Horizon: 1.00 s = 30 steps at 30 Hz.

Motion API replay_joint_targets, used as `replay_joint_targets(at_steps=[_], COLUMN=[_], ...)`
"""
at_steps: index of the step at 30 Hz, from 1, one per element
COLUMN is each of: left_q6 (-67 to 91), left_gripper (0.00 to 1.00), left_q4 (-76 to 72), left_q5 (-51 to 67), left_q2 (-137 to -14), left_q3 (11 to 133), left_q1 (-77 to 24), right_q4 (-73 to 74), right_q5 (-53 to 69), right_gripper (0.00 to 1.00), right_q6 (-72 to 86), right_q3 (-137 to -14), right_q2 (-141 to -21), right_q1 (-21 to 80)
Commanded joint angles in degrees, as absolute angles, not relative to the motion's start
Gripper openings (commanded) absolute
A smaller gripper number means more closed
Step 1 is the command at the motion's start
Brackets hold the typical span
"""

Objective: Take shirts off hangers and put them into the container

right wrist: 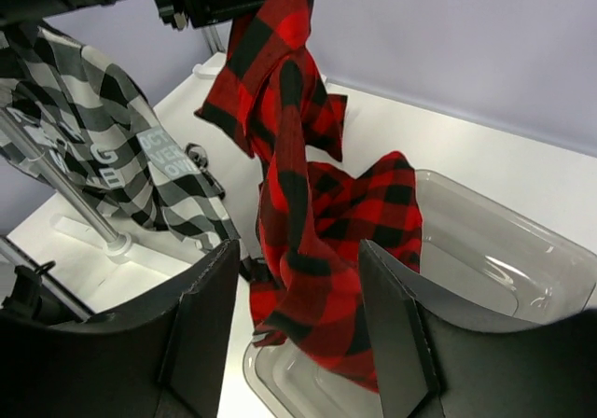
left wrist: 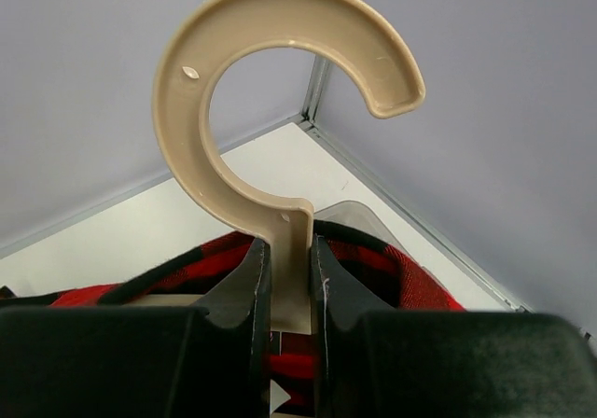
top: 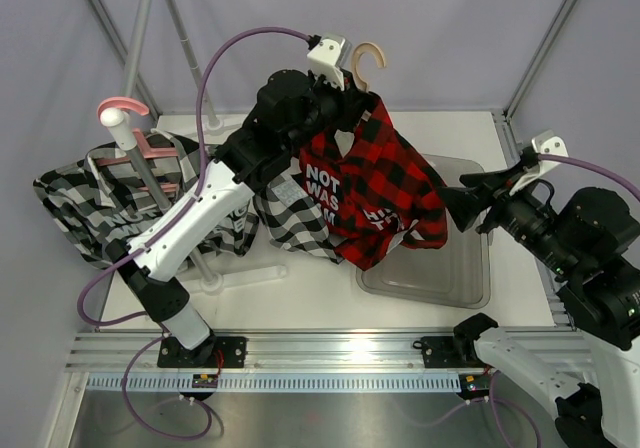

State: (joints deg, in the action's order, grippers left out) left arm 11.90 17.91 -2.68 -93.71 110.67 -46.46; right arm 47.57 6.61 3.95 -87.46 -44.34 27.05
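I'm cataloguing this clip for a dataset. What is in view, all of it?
red shirt: one, red-and-black check, hanging from the beige hanger, over the container.
checked shirt: one, black-and-white, on the pink hanger, left.
beige hanger: one, beige, raised at the back.
pink hanger: one, pink, atop the rack.
rack: one, grey pole and white base, table's left.
container: one, clear grey, table's right.
table: one, white.
left gripper: one, black, shut on the beige hanger's neck.
right gripper: one, black, open, red shirt between its jaws.
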Motion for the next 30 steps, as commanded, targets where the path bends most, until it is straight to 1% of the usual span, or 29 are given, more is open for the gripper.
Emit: replay_joint_targets(at_steps=[1, 3, 7, 13, 16, 17, 18, 19, 20, 21, 27, 30], left_q6=[11.0, 10.5, 10.1, 9.7, 9.2, 9.1, 9.1, 9.1, 9.1, 8.8, 7.7, 6.5], left_gripper=[0.00, 0.00, 0.00, 0.00, 0.00, 0.00, 0.00, 0.00, 0.00, 0.00, 0.00, 0.00], left_q4=[14.2, 14.4, 15.3, 15.1, 15.8, 15.8, 15.9, 15.9, 15.8, 15.8, 15.8, 16.4], left_q5=[-0.4, -0.5, -0.8, -0.7, -0.7, -0.7, -0.6, -0.4, -0.5, -0.5, -1.1, -1.9], left_q2=[-93.2, -93.3, -94.0, -93.7, -94.1, -94.1, -94.3, -94.5, -94.6, -94.6, -95.3, -96.1], left_q3=[114.3, 114.5, 115.7, 115.8, 116.7, 116.9, 116.9, 117.1, 117.0, 117.0, 117.6, 118.8], left_q1=[-46.6, -46.6, -46.6, -46.6, -46.4, -46.3, -46.2, -46.2, -46.1, -46.1, -45.2, -44.7], right_q4=[49.5, 48.9, 47.6, 46.8, 46.8, 46.8, 46.9, 47.4, 47.8, 48.4, 54.8, 57.6], right_q5=[8.3, 10.6, 11.8, 9.9, 9.8, 9.8, 9.8, 9.7, 9.3, 8.7, 4.7, 6.1], right_gripper=[0.60, 0.57, 0.56, 0.52, 0.49, 0.45, 0.38, 0.28, 0.05, 0.00, 0.00, 0.00], right_q6=[5.4, 6.1, 7.0, 7.4, 8.0, 8.3, 8.3, 8.3, 8.8, 8.9, 10.9, 13.2], right_q3=[-84.9, -81.7, -76.1, -73.2, -72.1, -71.8, -71.7, -71.5, -71.5, -71.7, -72.6, -74.3], right_q2=[-43.3, -41.9, -40.5, -39.3, -38.2, -37.9, -37.4, -37.2, -36.7, -36.5, -34.1, -32.0], right_q1=[26.9, 27.0, 26.9, 27.0, 26.9, 26.9, 26.9, 26.9, 26.9, 26.9, 27.0, 26.9])
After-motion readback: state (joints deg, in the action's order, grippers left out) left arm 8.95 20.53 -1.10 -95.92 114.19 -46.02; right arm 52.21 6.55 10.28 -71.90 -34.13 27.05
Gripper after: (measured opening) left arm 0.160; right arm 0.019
